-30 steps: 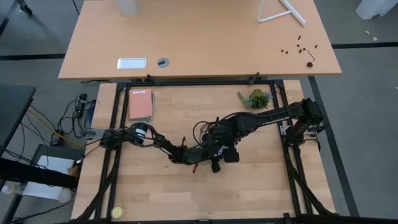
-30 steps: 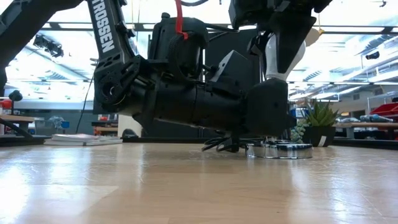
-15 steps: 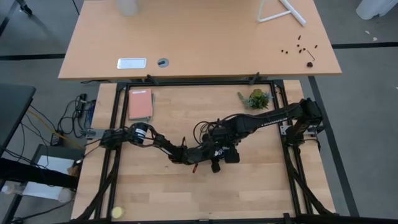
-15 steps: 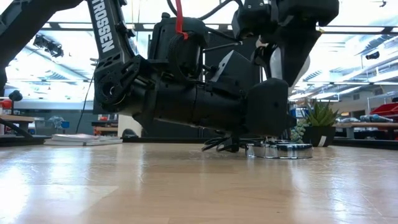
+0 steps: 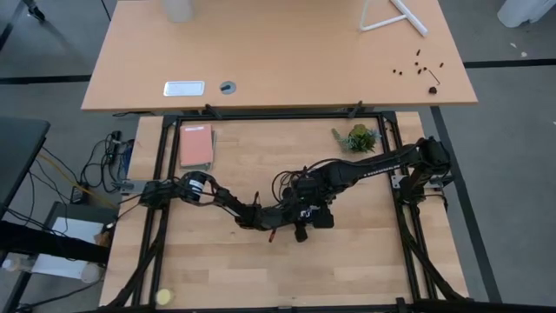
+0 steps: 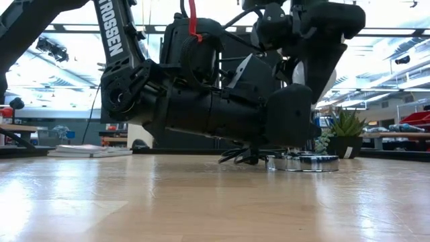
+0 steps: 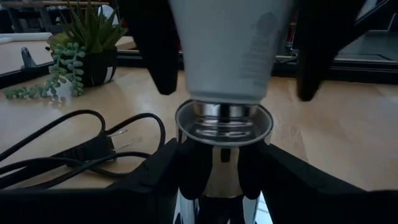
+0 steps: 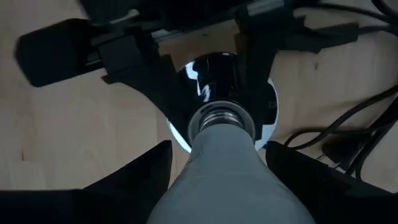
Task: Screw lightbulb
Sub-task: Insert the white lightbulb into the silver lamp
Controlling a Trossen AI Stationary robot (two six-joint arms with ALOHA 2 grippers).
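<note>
Between the two dark fingers of the right gripper [image 8: 214, 186], the lightbulb [image 8: 217, 177] is being pinched by its white body, its greyish screw end pointing down and away from the wrist. Directly beyond that screw end, the silvery socket [image 7: 224, 127] is standing upright on the wooden table [image 5: 365, 261], and the threads are sitting at its mouth; how deep they are seated cannot be told. Around the socket's stem, the left gripper [image 7: 221, 171] is keeping its fingers closed from both sides, pinching the stem just under the bulb while lying low over the table. Beside the left gripper, a black cord [image 7: 68, 146] is looping across the wood. Farther out past that cord, a small potted plant [image 7: 84, 46] is standing near the table's edge.
</note>
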